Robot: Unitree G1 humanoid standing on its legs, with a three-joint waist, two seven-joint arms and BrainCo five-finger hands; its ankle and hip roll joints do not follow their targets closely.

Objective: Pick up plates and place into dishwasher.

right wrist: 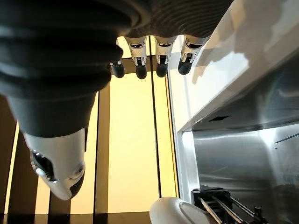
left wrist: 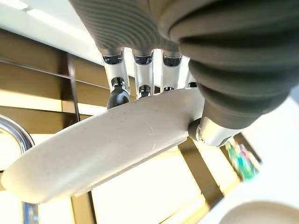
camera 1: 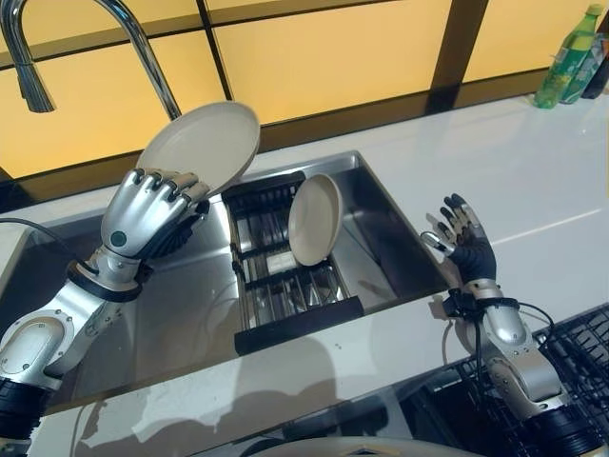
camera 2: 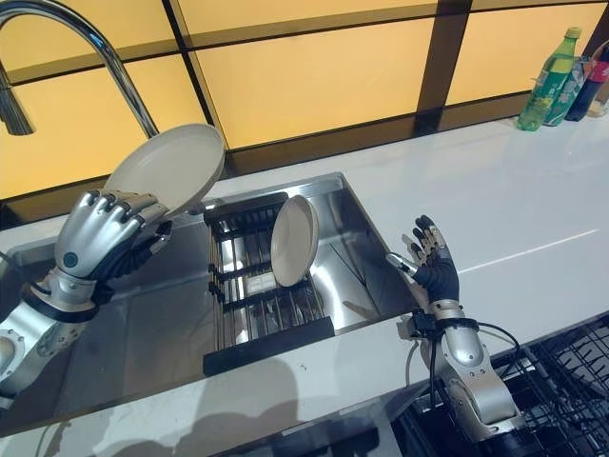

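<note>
My left hand is shut on the rim of a beige plate, holding it tilted up above the sink's left half; in the left wrist view the plate sits pinched between fingers and thumb. A second beige plate stands on edge in the black dish rack inside the steel sink. My right hand hovers open, palm sideways, over the white counter just right of the sink, holding nothing. The dishwasher's black wire rack is at the lower right.
A curved chrome faucet rises at the back left. Green bottles stand at the far right of the white counter. Yellow panels with dark frames form the back wall.
</note>
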